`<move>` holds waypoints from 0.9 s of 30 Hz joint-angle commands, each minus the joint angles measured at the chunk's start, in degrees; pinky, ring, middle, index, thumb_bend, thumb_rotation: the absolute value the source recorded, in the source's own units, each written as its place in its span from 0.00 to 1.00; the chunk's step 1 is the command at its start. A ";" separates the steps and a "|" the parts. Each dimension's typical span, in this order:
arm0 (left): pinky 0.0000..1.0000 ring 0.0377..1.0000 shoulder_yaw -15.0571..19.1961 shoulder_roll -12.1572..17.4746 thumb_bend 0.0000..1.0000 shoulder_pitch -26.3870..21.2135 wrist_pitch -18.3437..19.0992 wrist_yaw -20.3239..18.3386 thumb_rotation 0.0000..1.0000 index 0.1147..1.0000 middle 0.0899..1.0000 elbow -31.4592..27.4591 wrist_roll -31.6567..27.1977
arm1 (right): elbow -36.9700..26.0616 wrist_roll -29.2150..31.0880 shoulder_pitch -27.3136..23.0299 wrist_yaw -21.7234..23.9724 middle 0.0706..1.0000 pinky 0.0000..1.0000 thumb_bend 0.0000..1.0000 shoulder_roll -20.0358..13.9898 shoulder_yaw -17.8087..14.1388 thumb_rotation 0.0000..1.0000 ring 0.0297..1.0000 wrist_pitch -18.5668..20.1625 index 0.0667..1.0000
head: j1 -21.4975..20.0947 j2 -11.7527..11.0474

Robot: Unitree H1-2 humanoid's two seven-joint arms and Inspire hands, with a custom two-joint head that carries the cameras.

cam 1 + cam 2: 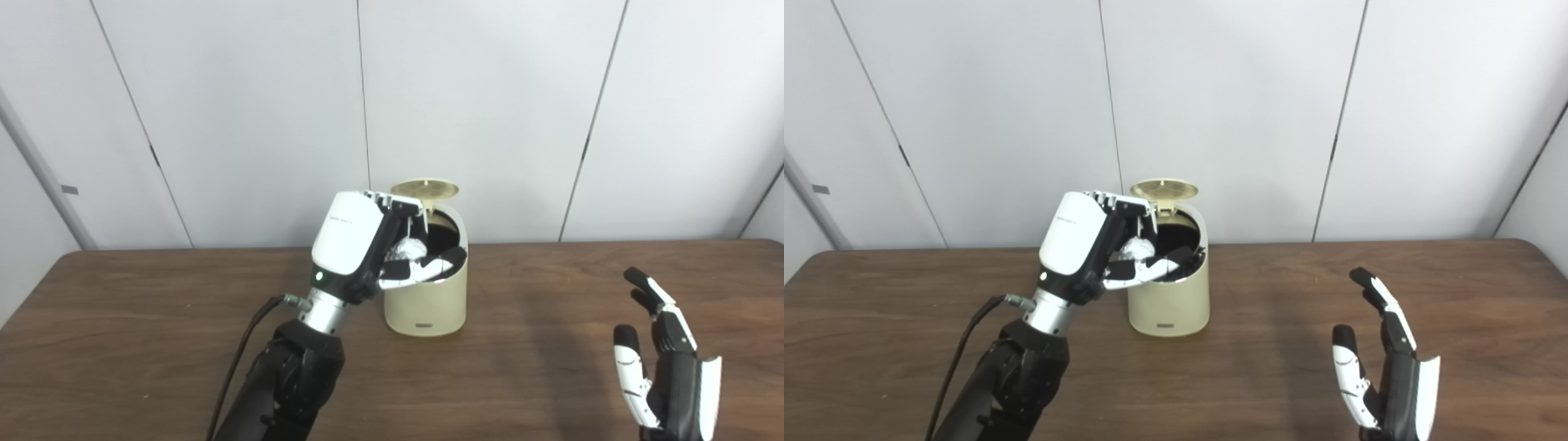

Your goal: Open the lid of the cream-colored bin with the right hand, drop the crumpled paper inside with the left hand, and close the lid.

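On the brown table (551, 367), left hand (367, 245) fingers grip crumpled paper (409, 250) over the lid-up bin (429, 300); right hand (664, 361) spread.

The bin (425, 294) inside is just dark, its left rim covered by the left hand (361, 245). The right hand (667, 373) is cropped at the bottom edge.

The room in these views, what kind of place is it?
Probably a robot test room: a bare wooden table before plain white wall panels, holding only a cream bin, open, with the left hand holding crumpled paper over it.
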 commanded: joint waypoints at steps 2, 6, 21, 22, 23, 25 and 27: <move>0.04 0.04 -0.41 -0.44 0.34 -4.03 -1.17 1.99 0.31 0.05 0.04 0.56 1.13 | -1.05 -1.43 -1.12 -1.61 0.80 0.79 0.17 -0.22 0.49 0.73 0.83 -2.17 0.74 | -0.61 -0.32; 0.04 0.04 -1.71 0.37 0.33 -5.68 -2.97 3.38 0.35 0.05 0.04 2.25 2.75 | -1.05 -2.44 -1.04 -2.06 0.79 0.78 0.19 -0.11 0.52 0.79 0.82 -2.15 0.73 | -1.05 -0.53; 0.03 0.02 -5.26 2.87 0.36 -12.97 -11.94 23.68 0.37 0.02 0.03 18.71 10.81 | -1.60 -1.52 -1.06 -1.71 0.80 0.80 0.20 0.11 0.74 0.79 0.83 -2.15 0.74 | -1.71 -0.83; 0.03 0.02 -5.46 2.93 0.36 -13.36 -12.36 24.57 0.38 0.02 0.03 20.01 10.61 | -1.65 -1.48 -1.05 -1.67 0.80 0.79 0.20 0.22 0.76 0.79 0.83 -2.15 0.74 | -1.74 -0.79; 0.03 0.02 -5.66 3.01 0.36 -13.72 -12.73 25.40 0.36 0.02 0.03 21.19 10.44 | -1.67 -1.50 -1.02 -1.59 0.80 0.79 0.19 0.35 0.69 0.79 0.83 -2.15 0.74 | -1.79 -0.81; 0.03 0.03 -6.15 3.18 0.35 -14.48 -13.31 27.22 0.34 0.02 0.03 23.72 10.44 | -1.61 -1.32 -0.99 -1.32 0.80 0.78 0.18 0.54 0.42 0.79 0.83 -2.15 0.74 | -1.83 -0.80; 0.03 0.02 -7.36 3.59 0.36 -15.49 -13.74 30.06 0.32 0.02 0.03 26.29 10.75 | -1.69 -1.17 -0.88 -0.93 0.80 0.79 0.19 0.73 0.14 0.81 0.83 -2.12 0.75 | -1.93 -0.80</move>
